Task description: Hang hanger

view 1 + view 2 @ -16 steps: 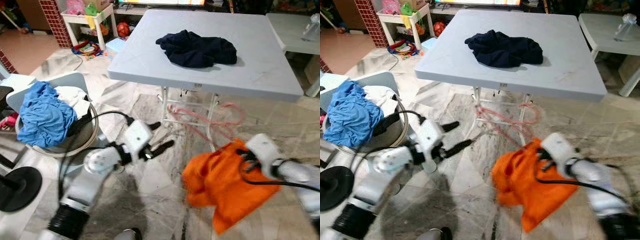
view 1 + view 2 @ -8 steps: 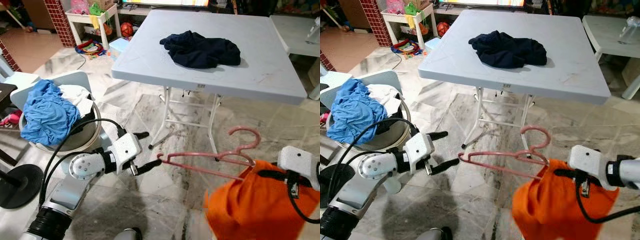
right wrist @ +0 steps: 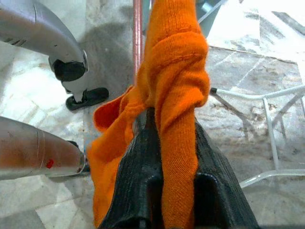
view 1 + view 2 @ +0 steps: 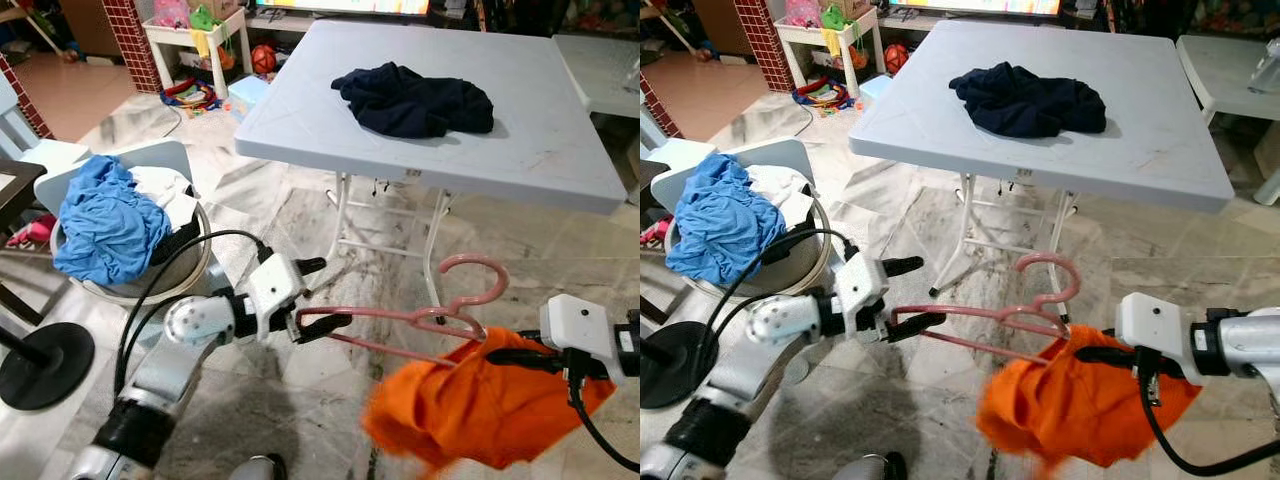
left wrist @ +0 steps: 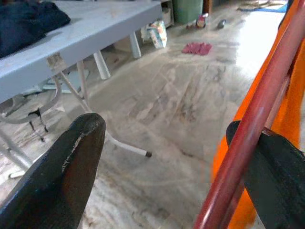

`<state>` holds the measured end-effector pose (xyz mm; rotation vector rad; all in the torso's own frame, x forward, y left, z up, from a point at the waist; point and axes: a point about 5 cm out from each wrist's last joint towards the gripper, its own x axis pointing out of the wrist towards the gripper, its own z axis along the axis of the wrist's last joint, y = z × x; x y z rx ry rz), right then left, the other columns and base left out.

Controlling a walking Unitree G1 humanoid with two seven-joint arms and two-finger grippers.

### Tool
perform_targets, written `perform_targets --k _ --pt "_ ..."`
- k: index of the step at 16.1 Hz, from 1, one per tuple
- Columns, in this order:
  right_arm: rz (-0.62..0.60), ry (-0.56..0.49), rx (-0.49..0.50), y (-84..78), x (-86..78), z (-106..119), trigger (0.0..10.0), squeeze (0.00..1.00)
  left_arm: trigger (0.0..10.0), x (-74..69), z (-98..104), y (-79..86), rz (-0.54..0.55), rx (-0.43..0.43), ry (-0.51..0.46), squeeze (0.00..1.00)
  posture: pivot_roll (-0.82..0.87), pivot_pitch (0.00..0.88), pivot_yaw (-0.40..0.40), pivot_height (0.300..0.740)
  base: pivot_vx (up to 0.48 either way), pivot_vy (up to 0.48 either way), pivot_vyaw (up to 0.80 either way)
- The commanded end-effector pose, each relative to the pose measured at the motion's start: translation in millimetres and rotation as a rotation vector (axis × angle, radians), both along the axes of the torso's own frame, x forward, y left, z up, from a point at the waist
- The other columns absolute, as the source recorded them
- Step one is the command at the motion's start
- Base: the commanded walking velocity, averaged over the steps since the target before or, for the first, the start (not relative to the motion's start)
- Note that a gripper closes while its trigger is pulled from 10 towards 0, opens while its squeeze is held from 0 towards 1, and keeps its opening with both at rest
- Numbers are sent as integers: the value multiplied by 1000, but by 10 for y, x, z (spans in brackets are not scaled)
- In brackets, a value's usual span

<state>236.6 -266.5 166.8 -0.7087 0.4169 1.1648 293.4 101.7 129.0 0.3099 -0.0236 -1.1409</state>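
In front of the desk [image 4: 560, 170], the left gripper [image 4: 318, 296], jaws apart, has now reached the hanger's [image 4: 400, 320] free end, while the right gripper [image 4: 500, 352] stays clamped on the orange garment [image 4: 470, 410]; hanging not yet begun.

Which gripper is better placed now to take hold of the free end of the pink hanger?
Probably the left gripper: its open fingers already flank the pink hanger at that end. The right gripper is shut on the orange garment.
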Motion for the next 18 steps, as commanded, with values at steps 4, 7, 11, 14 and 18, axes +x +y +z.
perform_targets --k 4,7,11,14,18 --pt "-33 -211 -40 187 183 -98 10000 0 10000 -69 -53 -97 -149 60 92 0 -38 83 -2 740 0 0 0" --pt "-266 -322 114 286 435 -232 10000 0 10000 -125 -156 -155 -138 67 99 0 -36 81 -7 740 0 0 0" --pt "-604 -115 495 273 305 -449 10000 0 10000 -132 -106 -110 -66 16 78 0 -18 80 -25 740 0 0 0" --pt "-668 -46 600 308 129 -478 10000 0 10000 -77 -9 -33 1 -51 61 0 -23 85 -26 740 0 0 0" --pt "-682 -347 407 220 321 -279 10000 0 10000 -72 -68 12 23 16 34 0 -27 82 -12 740 0 0 0"
